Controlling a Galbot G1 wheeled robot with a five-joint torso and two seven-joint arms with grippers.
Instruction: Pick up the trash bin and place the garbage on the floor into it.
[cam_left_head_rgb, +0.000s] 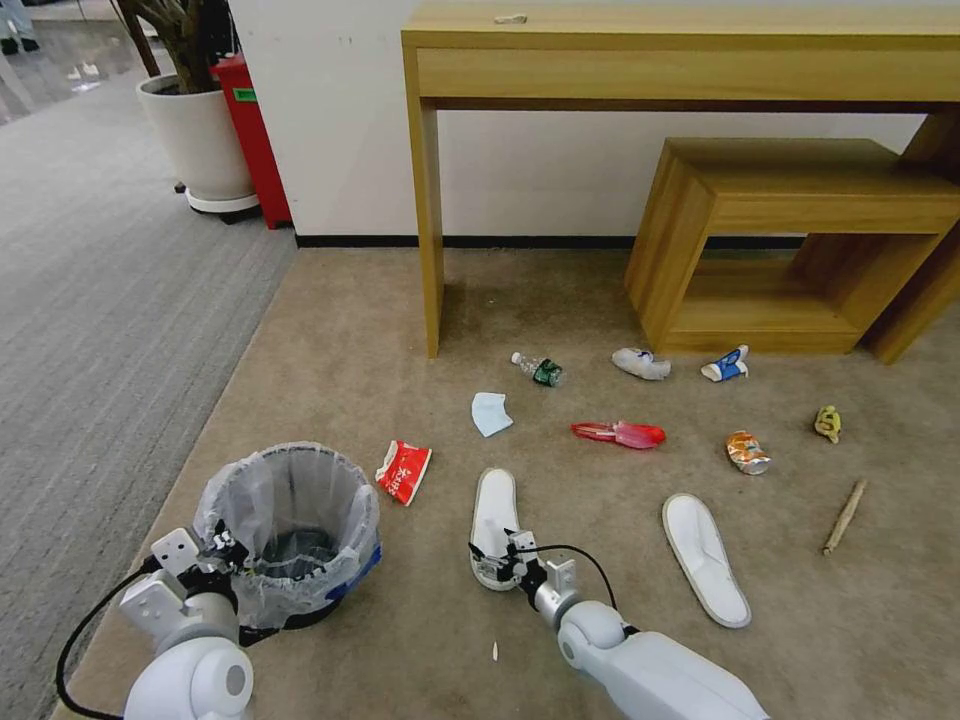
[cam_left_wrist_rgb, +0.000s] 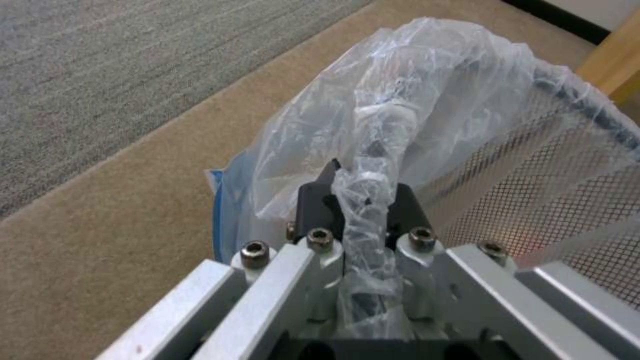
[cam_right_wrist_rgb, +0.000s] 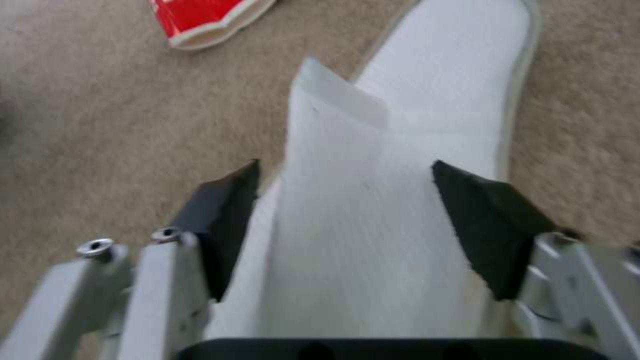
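while the left pincer (cam_left_wrist_rgb: 360, 210) pinches the bin (cam_left_head_rgb: 290, 530) by its bagged rim, nipped tight on crinkled plastic and mesh, the right pincer (cam_right_wrist_rgb: 347, 225) stands wide astride the near slipper (cam_left_head_rgb: 495, 525), a pad on each side of the strap and neither visibly pressing. this slipper lies flat on the floor (cam_left_head_rgb: 330, 370), just right of the bin. it looks light, soft and floppy, so it would likely droop from any hold; the doubled strap seems the best place to grip. the bin seems light too, though its slick bag may slip. beyond the slipper lie a red wrapper (cam_left_head_rgb: 403, 471) and a mask (cam_left_head_rgb: 490, 413).
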